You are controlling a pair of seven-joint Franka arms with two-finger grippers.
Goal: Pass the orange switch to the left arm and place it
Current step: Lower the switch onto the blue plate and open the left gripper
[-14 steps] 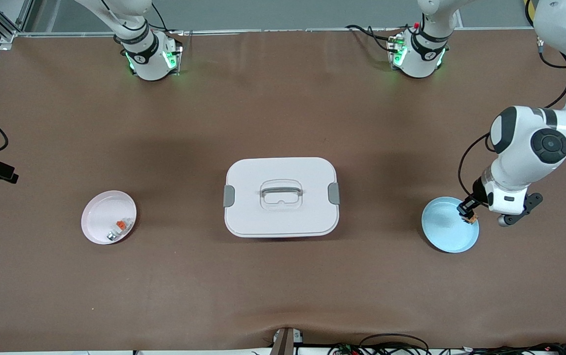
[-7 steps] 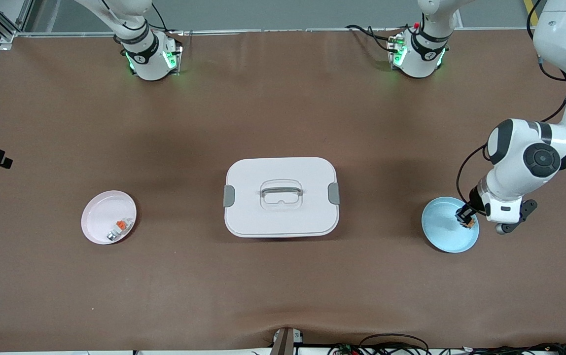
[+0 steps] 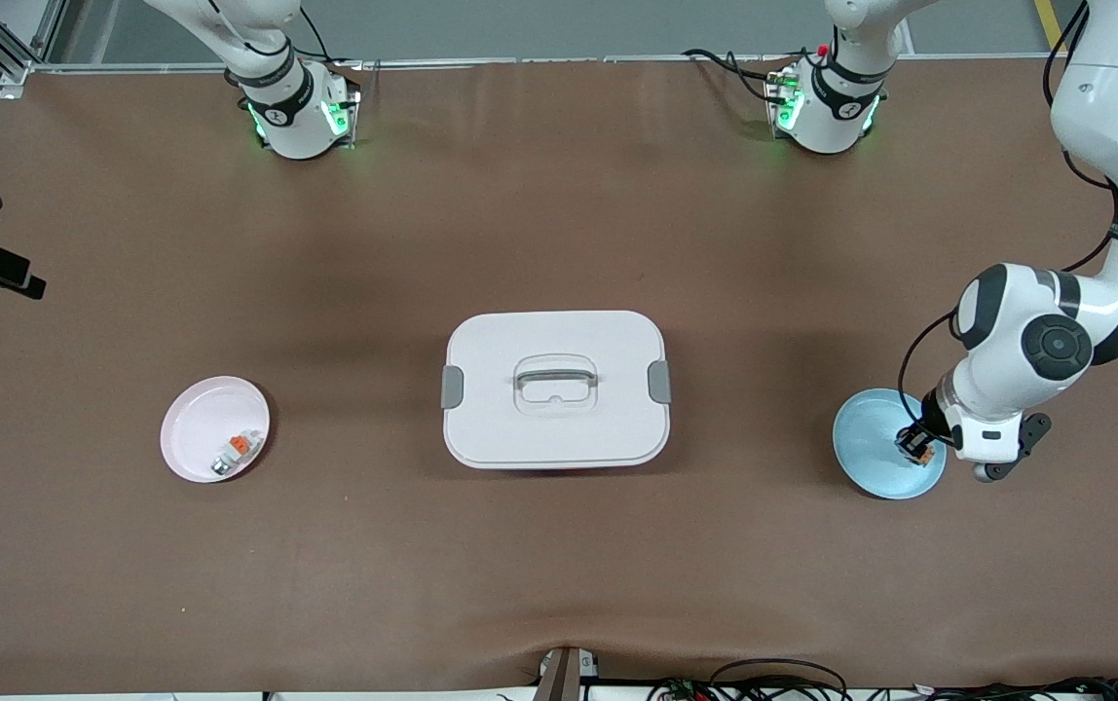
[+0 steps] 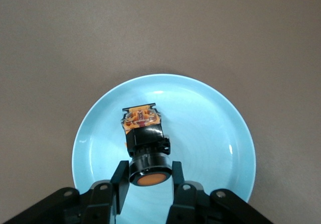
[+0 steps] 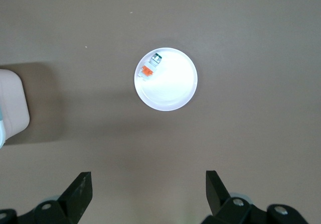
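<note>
Dropped lower over the blue plate (image 3: 871,453) at right of the front frame since a second ago; left gripper (image 3: 914,447) now close above the plate surface, wrist tucked in toward it. Pinching the switch (image 4: 145,146) between both fingers (image 4: 120,181), orange button end up toward the wrist camera, terminal end pointing down at the plate. Switch at lower centre of the left wrist frame, over the plate's middle, apparently not yet resting on it.

Right gripper (image 5: 148,186) spread wide, waiting high over the white plate (image 5: 173,91) at left of the front frame; small silver piece with orange tab (image 3: 233,451) lying in that plate. Box (image 3: 555,387) mid-frame, lid on, well apart from both grippers.

Step in hand, likely: setting down. Best to lower straight until the terminal end touches, then release slowly, retract vertically to avoid tipping it.
</note>
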